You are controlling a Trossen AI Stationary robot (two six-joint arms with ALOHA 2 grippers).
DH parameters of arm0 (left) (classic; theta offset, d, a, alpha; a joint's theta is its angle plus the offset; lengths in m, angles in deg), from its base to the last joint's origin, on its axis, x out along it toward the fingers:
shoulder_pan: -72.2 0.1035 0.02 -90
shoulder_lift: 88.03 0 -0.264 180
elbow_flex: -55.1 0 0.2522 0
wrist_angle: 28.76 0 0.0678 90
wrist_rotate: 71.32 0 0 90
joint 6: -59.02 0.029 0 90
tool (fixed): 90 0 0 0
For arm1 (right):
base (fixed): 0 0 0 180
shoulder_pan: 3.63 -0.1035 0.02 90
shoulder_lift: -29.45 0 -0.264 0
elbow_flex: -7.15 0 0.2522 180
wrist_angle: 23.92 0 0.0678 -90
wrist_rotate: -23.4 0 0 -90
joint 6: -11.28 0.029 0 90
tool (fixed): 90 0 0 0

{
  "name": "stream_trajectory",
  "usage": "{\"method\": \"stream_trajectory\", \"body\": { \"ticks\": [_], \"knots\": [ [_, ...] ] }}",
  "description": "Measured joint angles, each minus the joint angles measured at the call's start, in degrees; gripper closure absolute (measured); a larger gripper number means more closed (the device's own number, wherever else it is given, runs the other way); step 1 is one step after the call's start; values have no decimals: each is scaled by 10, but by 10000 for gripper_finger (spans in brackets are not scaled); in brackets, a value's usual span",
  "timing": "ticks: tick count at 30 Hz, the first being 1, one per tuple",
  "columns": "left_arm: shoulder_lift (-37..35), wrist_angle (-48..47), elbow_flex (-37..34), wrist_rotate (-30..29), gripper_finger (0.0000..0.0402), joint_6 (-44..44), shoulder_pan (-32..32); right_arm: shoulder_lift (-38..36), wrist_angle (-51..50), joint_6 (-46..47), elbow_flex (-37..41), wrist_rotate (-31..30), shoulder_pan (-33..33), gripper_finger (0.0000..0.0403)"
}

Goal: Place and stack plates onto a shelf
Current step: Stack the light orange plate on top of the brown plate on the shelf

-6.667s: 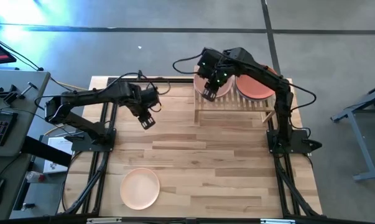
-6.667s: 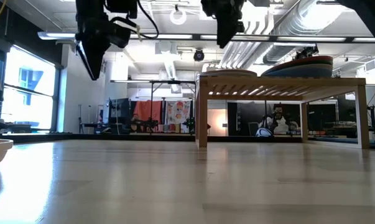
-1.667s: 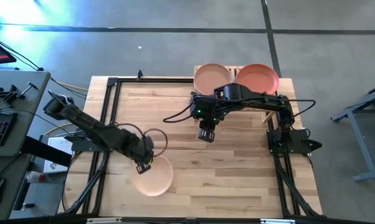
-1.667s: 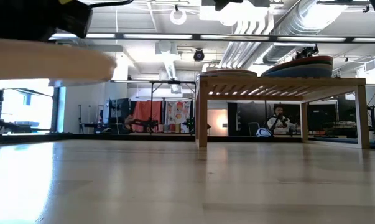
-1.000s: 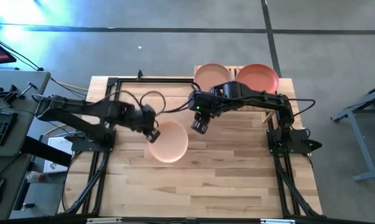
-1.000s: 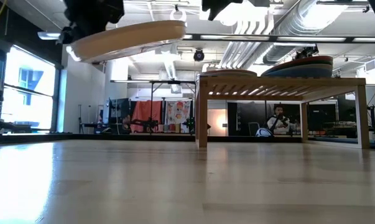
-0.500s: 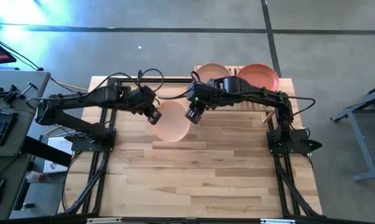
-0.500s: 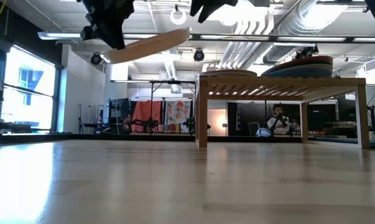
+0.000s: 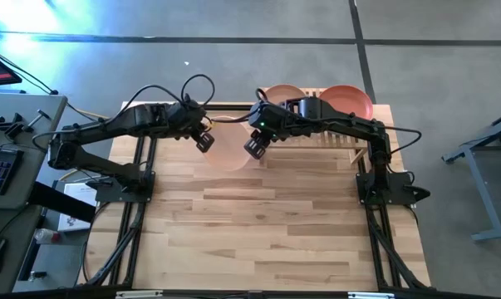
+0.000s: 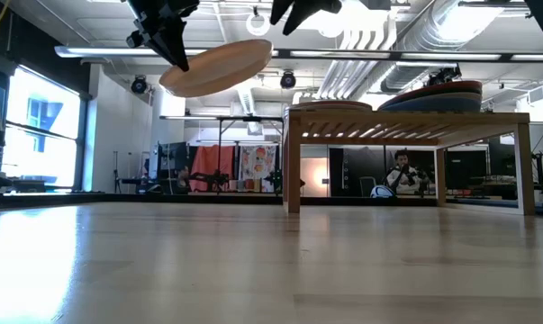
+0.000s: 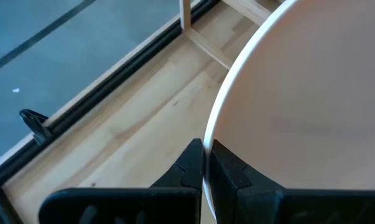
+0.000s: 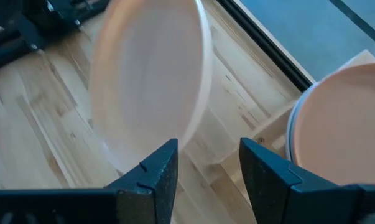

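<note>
Left end effector (image 9: 203, 141) pinches peach plate (image 9: 228, 149) by its rim (tilted, airborne) beside shelf (image 9: 312, 138); right end effector (image 9: 256, 149) spread, facing it.

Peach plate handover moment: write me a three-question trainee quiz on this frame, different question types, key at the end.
1. True or false: the left gripper is shut on the rim of the peach plate.
2. Multiple choice: the right gripper is (A) shut on the plate, (B) open beside the plate's free edge, (C) resting on the shelf.
3. Short answer: in the low view, is the peach plate on the tabletop or in the air?

Key: 1 true; 2 B; 3 in the air, tilted, above the tabletop and left of the shelf.
</note>
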Motion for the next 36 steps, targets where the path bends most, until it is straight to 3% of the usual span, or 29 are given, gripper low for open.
{"method": "stream_trajectory", "body": {
  "ticks": [6,26,36],
  "knots": [
    [3,0,0,1,401,14,10,5,40,11,0,0,-2,254],
    [3,31,0,22,401,45,4,35,20,45,0,-12,7,256],
    [3,56,0,22,401,45,4,35,21,53,0,-3,9,366]
  ]
}}
